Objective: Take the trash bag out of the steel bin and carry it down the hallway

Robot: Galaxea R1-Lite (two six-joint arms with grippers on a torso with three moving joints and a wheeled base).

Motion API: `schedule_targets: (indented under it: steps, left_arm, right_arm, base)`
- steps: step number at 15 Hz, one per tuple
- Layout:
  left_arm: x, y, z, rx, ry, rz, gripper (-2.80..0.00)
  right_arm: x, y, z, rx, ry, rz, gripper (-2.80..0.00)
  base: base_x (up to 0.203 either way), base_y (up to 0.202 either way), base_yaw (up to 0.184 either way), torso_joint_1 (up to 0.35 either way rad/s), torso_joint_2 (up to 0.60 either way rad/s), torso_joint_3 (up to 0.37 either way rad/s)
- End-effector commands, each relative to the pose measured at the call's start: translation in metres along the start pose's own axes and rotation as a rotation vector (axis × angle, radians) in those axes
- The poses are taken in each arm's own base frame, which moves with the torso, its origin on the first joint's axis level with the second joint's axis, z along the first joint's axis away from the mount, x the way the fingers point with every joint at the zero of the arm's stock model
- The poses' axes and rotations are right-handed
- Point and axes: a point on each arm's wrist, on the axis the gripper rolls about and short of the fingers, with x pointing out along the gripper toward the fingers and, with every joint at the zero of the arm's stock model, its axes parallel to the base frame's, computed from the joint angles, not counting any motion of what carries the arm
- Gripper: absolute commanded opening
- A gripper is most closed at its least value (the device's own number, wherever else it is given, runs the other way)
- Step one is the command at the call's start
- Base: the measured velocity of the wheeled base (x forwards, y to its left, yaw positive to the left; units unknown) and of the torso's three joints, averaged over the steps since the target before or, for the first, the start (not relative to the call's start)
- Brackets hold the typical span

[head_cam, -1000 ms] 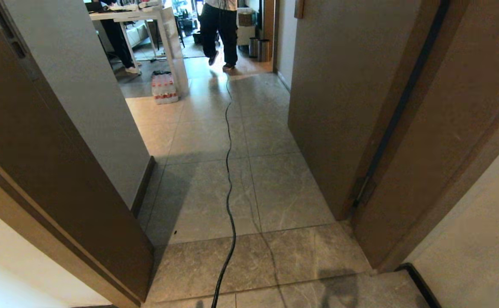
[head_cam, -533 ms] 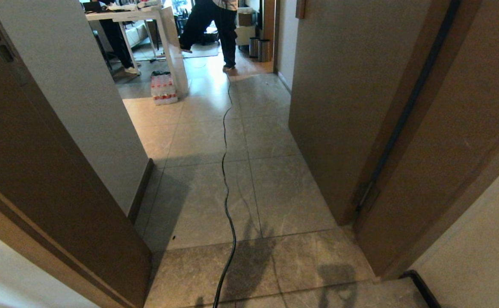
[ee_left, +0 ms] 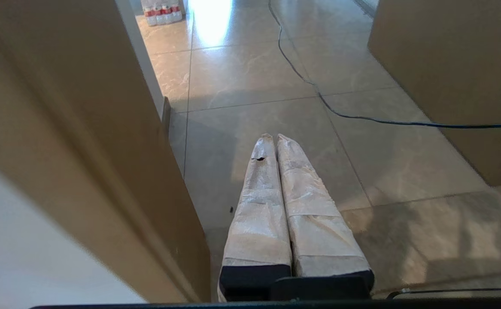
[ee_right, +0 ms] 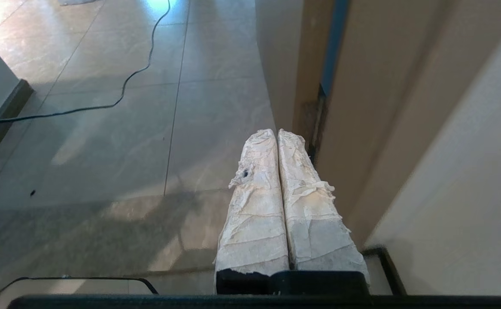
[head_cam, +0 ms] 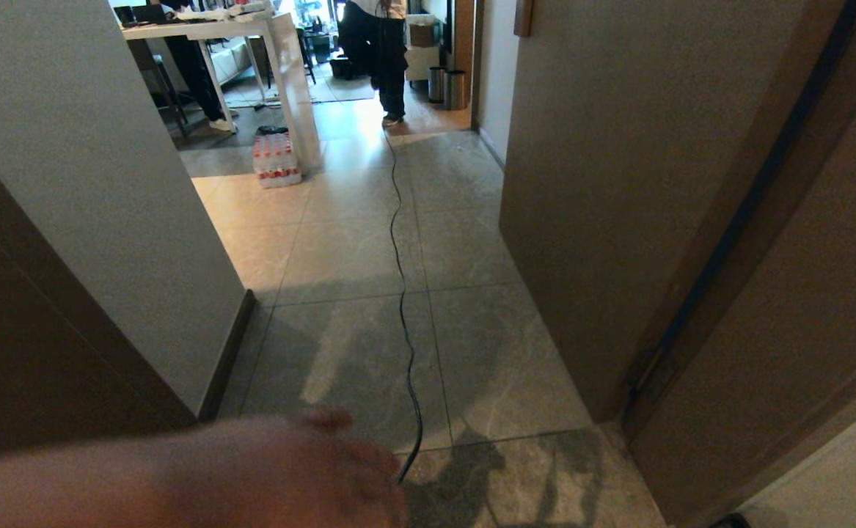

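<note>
I look along the hallway [head_cam: 369, 242] with its grey stone tiles, between pale walls and brown door frames. At its far end, by a person's legs, stand two small cylindrical metal bins [head_cam: 455, 88]; which is the steel bin I cannot tell. The trash bag is out of view. My left gripper [ee_left: 271, 137] hangs over the floor beside the left door frame, its wrapped fingers pressed together and empty. My right gripper [ee_right: 277, 132] is shut and empty too, close to the right door frame. Neither arm shows in the head view.
A black cable [head_cam: 400, 279] snakes down the middle of the floor. A blurred hand [head_cam: 200, 477] covers the head view's lower left. Far off are a pack of bottles [head_cam: 276, 159], a white table [head_cam: 281, 59], a standing person [head_cam: 387, 51] and a second person's legs [head_cam: 196, 73].
The whole head view has shifted forward past the left door frame, so the camera moved. The far person stepped and now stands. A blurred hand has come into the bottom.
</note>
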Motion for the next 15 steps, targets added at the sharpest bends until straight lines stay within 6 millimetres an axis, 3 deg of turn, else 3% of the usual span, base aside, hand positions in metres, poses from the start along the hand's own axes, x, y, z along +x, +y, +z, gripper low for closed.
schedule_targets:
  steps: [1,15]
  left_arm:
    - [0.0008,-0.0002,-0.0034,0.001,0.014,-0.005,-2.8]
    - [0.0008,0.0,-0.0028,0.0,0.009,0.001,-2.8]
  right_arm:
    - [0.0001,0.0,0.0001,0.0,0.001,0.001,-2.8]
    - [0.0001,0.0,0.0001,0.0,0.001,0.001,-2.8]
  base:
    - [0.173,0.0,0.002,0.006,0.01,-0.002]
    - [0.009,0.0,0.0,0.0,0.0,0.0]
